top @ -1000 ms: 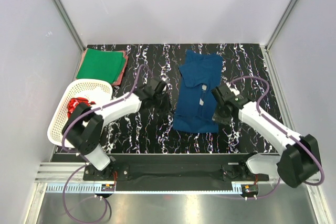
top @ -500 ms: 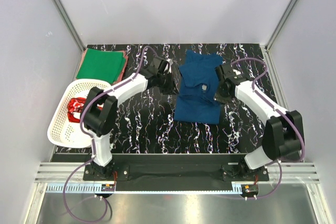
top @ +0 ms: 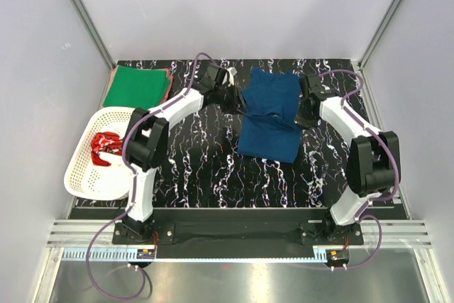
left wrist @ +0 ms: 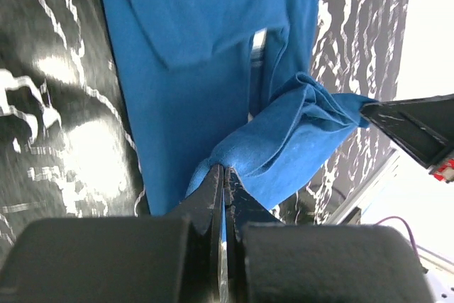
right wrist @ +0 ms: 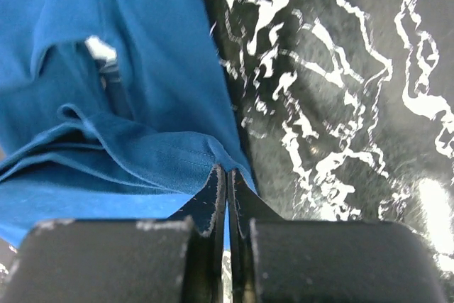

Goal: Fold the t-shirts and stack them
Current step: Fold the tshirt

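Observation:
A navy blue t-shirt (top: 268,117) lies on the black marbled table, its raised part doubled over itself towards the far end. My left gripper (top: 236,101) is shut on a bunched fold at the shirt's left edge, and the left wrist view shows the gripper (left wrist: 224,169) pinching blue cloth (left wrist: 198,26). My right gripper (top: 305,113) is shut on the right edge, and in the right wrist view it (right wrist: 226,170) nips the shirt's hem (right wrist: 142,47). A folded green t-shirt (top: 136,86) rests on a reddish-pink one (top: 166,97) at the far left. A red t-shirt (top: 105,147) lies in the basket.
The white lattice basket (top: 81,175) stands at the table's left edge, partly overhanging it. Grey walls and metal posts enclose the table on three sides. A white label (left wrist: 259,39) shows inside the blue shirt.
Both grippers have travelled from mid-table towards the far edge, carrying the blue shirt's near end up and over the rest. The shirt is now shorter and doubled.

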Motion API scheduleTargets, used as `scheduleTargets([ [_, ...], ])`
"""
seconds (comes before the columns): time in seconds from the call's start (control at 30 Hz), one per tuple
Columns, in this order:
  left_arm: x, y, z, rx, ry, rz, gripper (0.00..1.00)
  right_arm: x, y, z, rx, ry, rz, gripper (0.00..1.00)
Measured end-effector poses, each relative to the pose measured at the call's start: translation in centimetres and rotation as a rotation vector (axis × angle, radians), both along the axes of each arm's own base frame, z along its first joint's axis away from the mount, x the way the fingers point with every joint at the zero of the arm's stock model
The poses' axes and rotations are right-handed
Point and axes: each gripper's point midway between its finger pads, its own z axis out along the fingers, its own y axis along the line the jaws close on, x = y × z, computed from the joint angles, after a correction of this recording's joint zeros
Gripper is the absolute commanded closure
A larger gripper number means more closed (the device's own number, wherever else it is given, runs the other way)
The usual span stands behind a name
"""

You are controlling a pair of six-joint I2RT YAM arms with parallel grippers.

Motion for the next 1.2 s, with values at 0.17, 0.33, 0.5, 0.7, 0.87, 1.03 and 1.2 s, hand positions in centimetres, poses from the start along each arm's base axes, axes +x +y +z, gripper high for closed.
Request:
scheduleTargets([
  [0.17, 2.5, -0.4, 0.3, -0.027, -0.022, 0.009, 1.0, 2.0, -0.5, -0.3, 0.011, -0.007, 0.005, 1.0],
  [0.33, 3.8, -0.1, -1.3, -0.038, 0.006, 0.024, 1.0, 3.8, 0.2, -0.3, 0.029, -0.025, 0.038, 1.0],
  [0.5, 4.6, 0.2, -3.7, -0.033, 0.044, 0.041, 1.0, 5.1, 0.4, -1.5, 0.027, -0.012, 0.058, 1.0],
  [0.7, 6.0, 0.0, -4.3, -0.051, 0.041, 0.055, 0.81, 5.3, 0.2, -3.0, 0.034, 0.025, 0.058, 0.75],
  [0.87, 7.2, -0.2, -3.4, -0.1, 0.017, 0.046, 0.66, 7.0, -0.5, -2.6, 0.038, 0.004, 0.034, 0.7],
  [1.03, 8.0, 0.0, -2.1, -0.105, -0.038, 0.026, 0.66, 7.5, -0.9, -1.7, 0.036, -0.009, 0.006, 0.65],
  [1.2, 6.5, 0.9, -2.1, -0.066, -0.043, 0.013, 0.73, 6.6, -0.8, -1.1, 0.052, 0.0, 0.01, 0.83],
])
